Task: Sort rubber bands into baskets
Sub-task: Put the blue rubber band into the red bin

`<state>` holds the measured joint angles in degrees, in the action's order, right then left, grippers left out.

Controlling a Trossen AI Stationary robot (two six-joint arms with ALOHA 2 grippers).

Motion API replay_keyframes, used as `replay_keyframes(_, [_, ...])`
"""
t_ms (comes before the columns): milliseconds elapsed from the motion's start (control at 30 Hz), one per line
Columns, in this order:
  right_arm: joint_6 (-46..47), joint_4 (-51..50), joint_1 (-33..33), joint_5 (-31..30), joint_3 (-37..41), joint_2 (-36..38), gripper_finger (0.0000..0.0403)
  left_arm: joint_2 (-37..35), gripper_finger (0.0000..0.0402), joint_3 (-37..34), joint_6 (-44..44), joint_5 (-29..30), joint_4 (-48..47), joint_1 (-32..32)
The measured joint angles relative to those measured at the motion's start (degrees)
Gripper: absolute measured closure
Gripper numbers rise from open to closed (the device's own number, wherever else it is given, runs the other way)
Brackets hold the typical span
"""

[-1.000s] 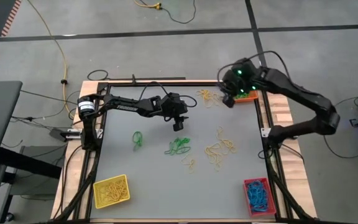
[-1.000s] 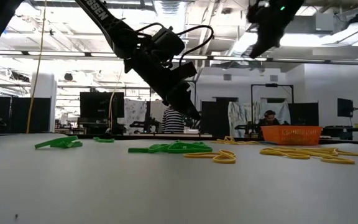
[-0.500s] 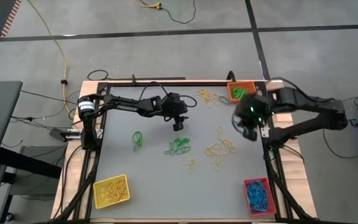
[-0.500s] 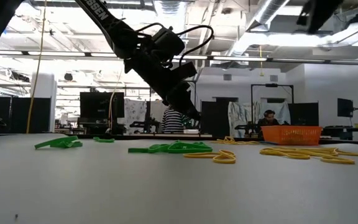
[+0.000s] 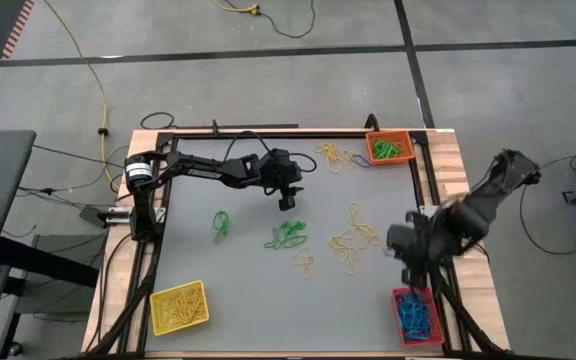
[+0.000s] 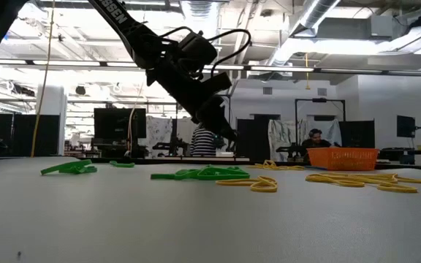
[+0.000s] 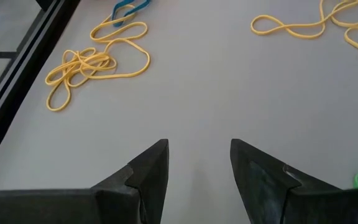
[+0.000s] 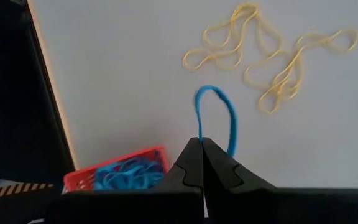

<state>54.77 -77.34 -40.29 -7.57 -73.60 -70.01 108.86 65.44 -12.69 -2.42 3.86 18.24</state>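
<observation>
The left hand [image 5: 287, 201] hangs over a bare patch of the counter [image 5: 248, 265] — nothing sits right under its open fingers. Just past it lies a green pile [image 5: 288, 234] of rubber bands, and yellow bands [image 5: 354, 240] lie loose toward the right. The right hand [image 5: 412, 262] sits just beside the red basket [image 5: 416, 314], pinched on a blue band [image 8: 216, 118]. The near middle of the counter, between the yellow basket [image 5: 179, 307] and the red one, is bare — a hand could pass there.
</observation>
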Motion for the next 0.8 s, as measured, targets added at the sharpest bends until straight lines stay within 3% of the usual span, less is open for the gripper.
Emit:
replay_keyframes(333, [23.38,2.44,-16.10,-0.09,0.00,-13.71,0.0383,0.00,0.0239,-0.01,1.53,0.00,0.68,0.00])
replay_keyframes(800, [42.83,9.20,-25.52,-0.05,0.00,-26.56,0.0382,-0.02,0.0239,-0.01,3.31,-0.02,4.01,-1.36])
